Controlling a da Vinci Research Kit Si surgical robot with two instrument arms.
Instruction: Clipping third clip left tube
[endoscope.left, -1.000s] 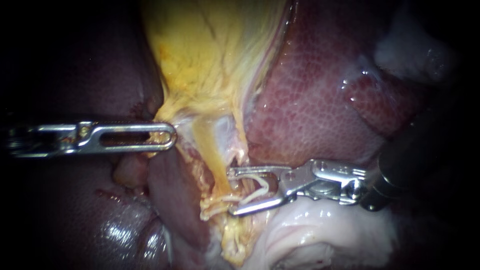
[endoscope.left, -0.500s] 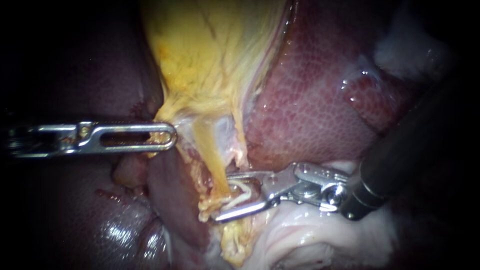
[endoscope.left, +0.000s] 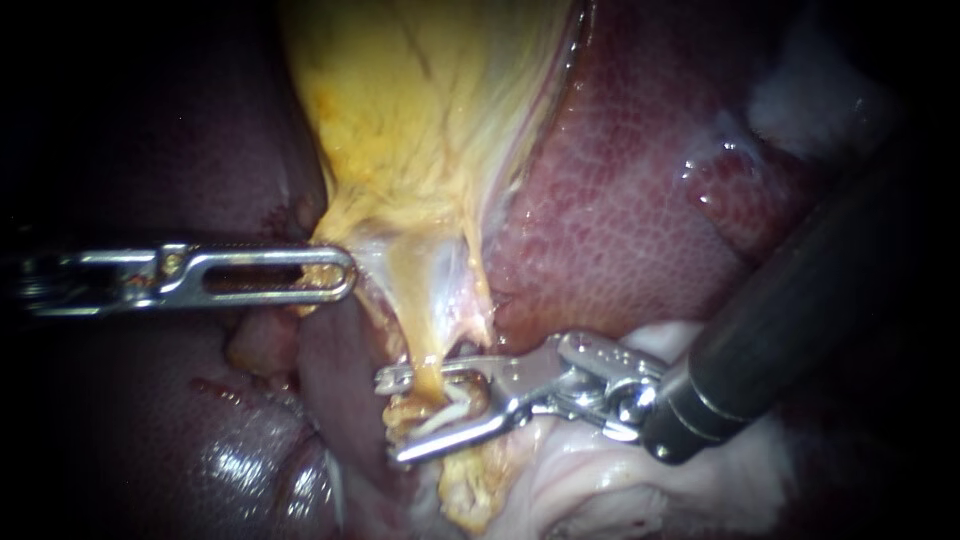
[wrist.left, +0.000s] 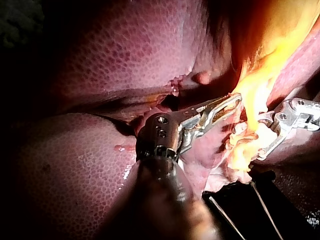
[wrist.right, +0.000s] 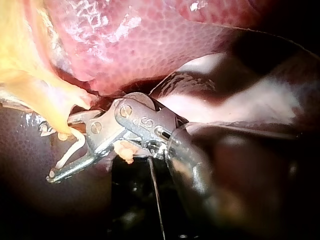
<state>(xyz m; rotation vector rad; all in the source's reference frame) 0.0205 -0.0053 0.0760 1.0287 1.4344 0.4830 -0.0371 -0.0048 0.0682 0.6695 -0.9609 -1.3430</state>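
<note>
While right instrument's pincer (endoscope.left: 390, 418) gapes wide, tube (endoscope.left: 422, 335) runs between its halves.

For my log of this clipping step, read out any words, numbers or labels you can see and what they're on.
No readable text.
Right instrument: faint marks by its hinge, too small to read.
Left instrument, liver, gallbladder, tube: none.
</note>
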